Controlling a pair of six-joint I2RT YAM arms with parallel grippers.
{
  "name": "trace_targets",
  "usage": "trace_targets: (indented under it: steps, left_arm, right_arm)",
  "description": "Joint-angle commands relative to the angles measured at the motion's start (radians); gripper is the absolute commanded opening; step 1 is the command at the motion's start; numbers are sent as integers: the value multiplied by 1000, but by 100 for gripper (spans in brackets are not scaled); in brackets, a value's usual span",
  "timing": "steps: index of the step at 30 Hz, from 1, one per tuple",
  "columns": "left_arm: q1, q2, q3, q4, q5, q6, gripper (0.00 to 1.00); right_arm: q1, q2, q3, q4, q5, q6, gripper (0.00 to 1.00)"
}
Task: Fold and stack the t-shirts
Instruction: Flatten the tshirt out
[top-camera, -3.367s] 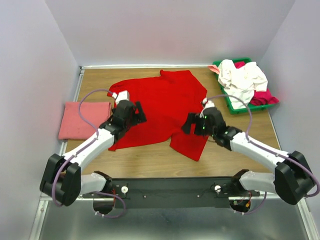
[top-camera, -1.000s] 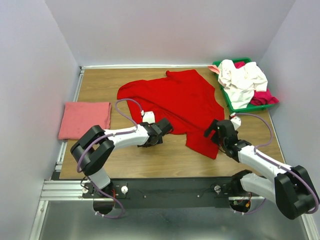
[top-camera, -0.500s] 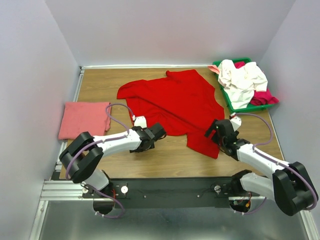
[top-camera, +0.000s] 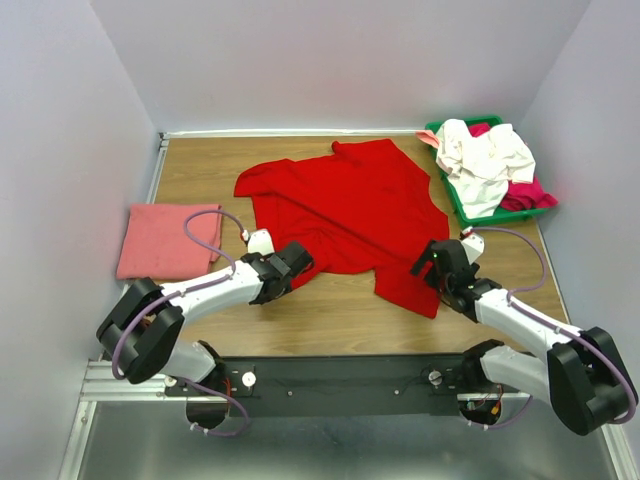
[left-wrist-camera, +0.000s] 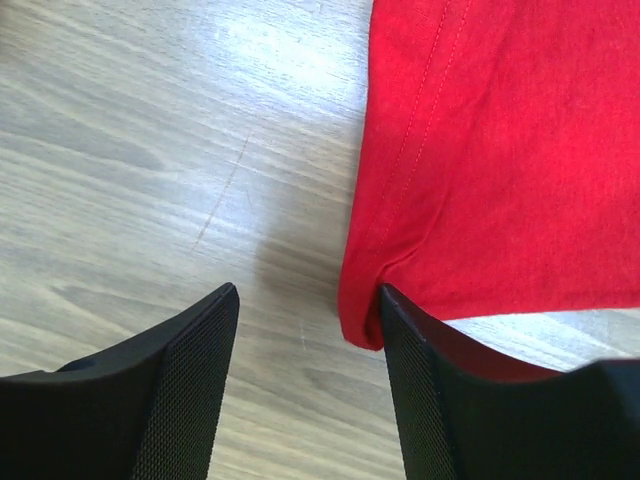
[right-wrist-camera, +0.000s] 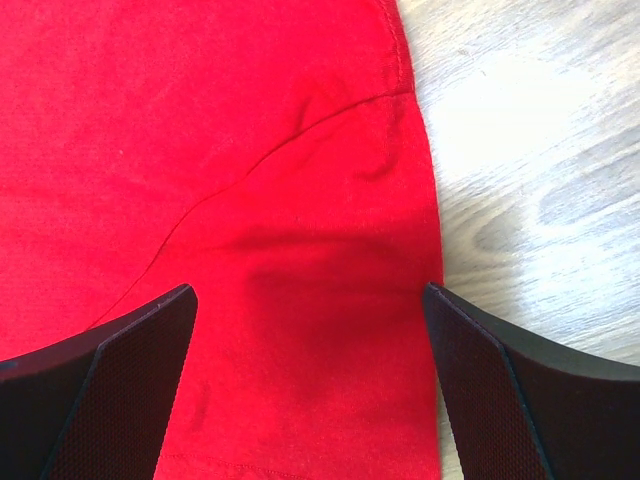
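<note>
The bright red t-shirt (top-camera: 350, 205) lies spread on the wooden table (top-camera: 330, 310), with a flap reaching toward the near right. My left gripper (top-camera: 295, 260) is open at the shirt's near-left hem. In the left wrist view (left-wrist-camera: 305, 300) there is bare wood between its fingers, and the shirt's corner (left-wrist-camera: 365, 325) touches the right finger (left-wrist-camera: 470, 400). My right gripper (top-camera: 433, 262) is open over the near-right flap, and red cloth (right-wrist-camera: 300, 250) fills the gap between its fingers in the right wrist view (right-wrist-camera: 308, 300). The salmon-pink folded shirt (top-camera: 168, 240) lies at the left. White (top-camera: 485, 155) and magenta (top-camera: 530, 193) shirts sit piled at the back right.
The green plastic tray (top-camera: 462, 208) holds the white and magenta shirts at the back right corner. White walls close in the table on the left, back and right. Bare wood shows along the near edge between the arms.
My left gripper has slid left along the red shirt's near hem to its corner. The right gripper has moved right and down. Earlier on, the shirt was shifted right and spread out.
</note>
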Motion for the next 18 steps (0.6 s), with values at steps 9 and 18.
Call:
trace_targets:
  steps: [9, 18]
  left_arm:
    - [9, 26, -43, 126, 43, 66, 41]
    - [9, -30, -55, 139, 70, 92, 0]
  right_arm:
    - [-5, -9, -16, -78, 46, 26, 100]
    - [-5, -23, -10, -90, 39, 16, 100]
